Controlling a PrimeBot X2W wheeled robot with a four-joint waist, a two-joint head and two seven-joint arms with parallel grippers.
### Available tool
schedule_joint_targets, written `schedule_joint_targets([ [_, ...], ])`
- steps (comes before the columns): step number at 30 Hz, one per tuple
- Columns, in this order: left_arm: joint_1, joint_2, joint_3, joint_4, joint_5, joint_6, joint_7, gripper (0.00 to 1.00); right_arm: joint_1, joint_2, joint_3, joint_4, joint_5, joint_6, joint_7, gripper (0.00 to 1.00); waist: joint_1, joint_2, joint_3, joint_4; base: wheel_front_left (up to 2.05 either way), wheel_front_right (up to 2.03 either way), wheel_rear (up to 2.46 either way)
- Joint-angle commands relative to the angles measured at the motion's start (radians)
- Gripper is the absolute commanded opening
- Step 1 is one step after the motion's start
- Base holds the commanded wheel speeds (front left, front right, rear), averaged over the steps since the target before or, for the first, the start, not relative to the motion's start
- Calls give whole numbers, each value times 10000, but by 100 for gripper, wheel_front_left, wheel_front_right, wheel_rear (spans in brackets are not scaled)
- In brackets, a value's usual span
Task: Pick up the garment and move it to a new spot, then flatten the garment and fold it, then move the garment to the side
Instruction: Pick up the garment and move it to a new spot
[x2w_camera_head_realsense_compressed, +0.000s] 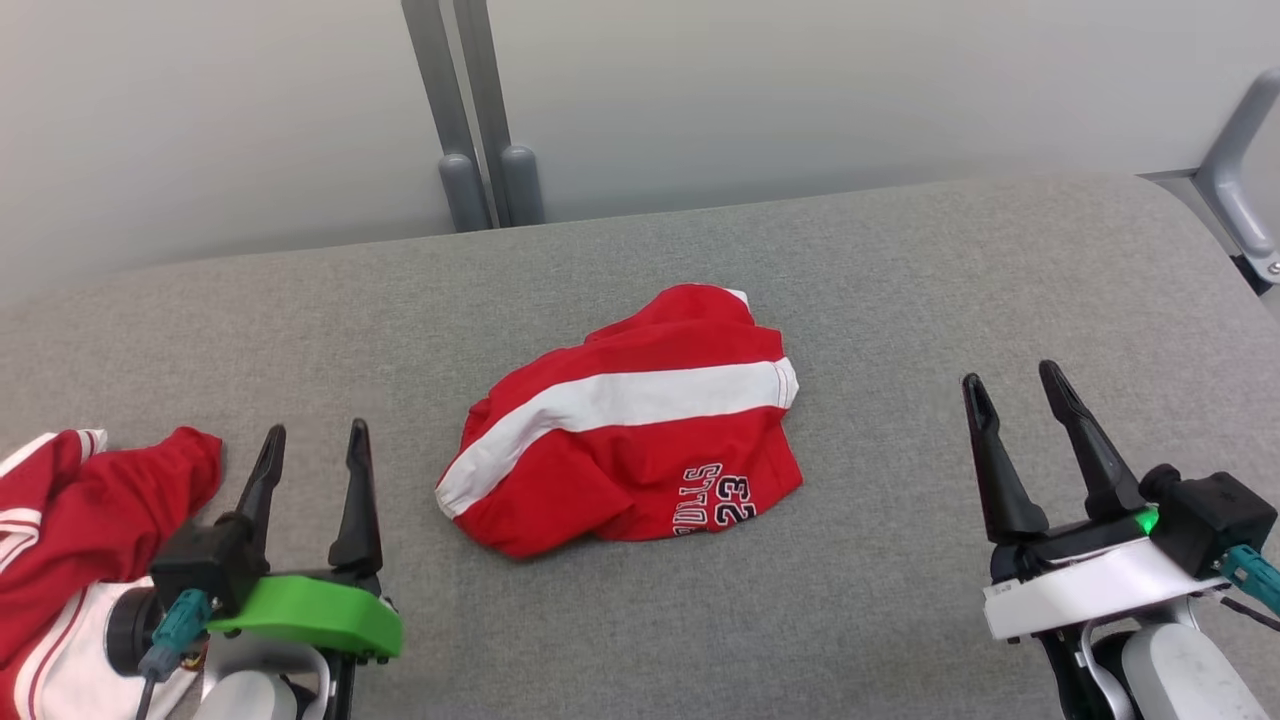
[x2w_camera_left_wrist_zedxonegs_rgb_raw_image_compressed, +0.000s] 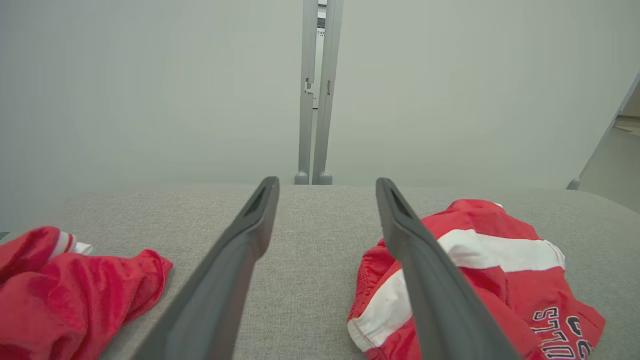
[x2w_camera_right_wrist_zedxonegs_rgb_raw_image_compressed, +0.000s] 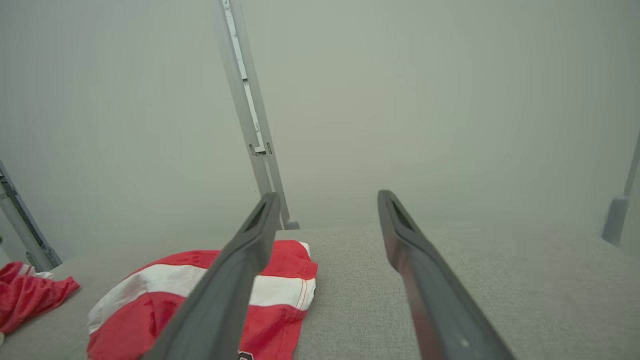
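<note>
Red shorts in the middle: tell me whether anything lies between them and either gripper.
Nothing visible does. Bare grey cushion separates the shorts from the left gripper and the right gripper; the other red garment lies beyond the left gripper.

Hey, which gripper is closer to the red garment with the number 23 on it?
Left. The left gripper sits just off the left edge of the garment, open and not touching it. The right gripper stands farther out beyond its right edge, also open.

head: above, looking down on grey surface (x2w_camera_head_realsense_compressed: 900, 300)
left wrist: low, near surface, facing wall (x2w_camera_left_wrist_zedxonegs_rgb_raw_image_compressed: 150, 75)
right wrist: same
shared: garment (x2w_camera_head_realsense_compressed: 620, 450)
</note>
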Motion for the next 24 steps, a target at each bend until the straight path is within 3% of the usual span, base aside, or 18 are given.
schedule_joint_targets([
  [1,313,-106,308,-227,229,73,-32,100,180,11,-98,60,-77,4,-28,100,0,-1,-95,92,0,0,0],
  [12,2103,-1326,2158,-1061,1685,-691,-21,100,498,69,-462,343,-233,4,-26,100,0,-1,-282,109,0,0,0],
  [24,2119,-1912,2752,-868,2700,-1348,-22,100,539,27,-501,534,-361,4,-27,100,0,-1,-380,203,0,0,0],
])
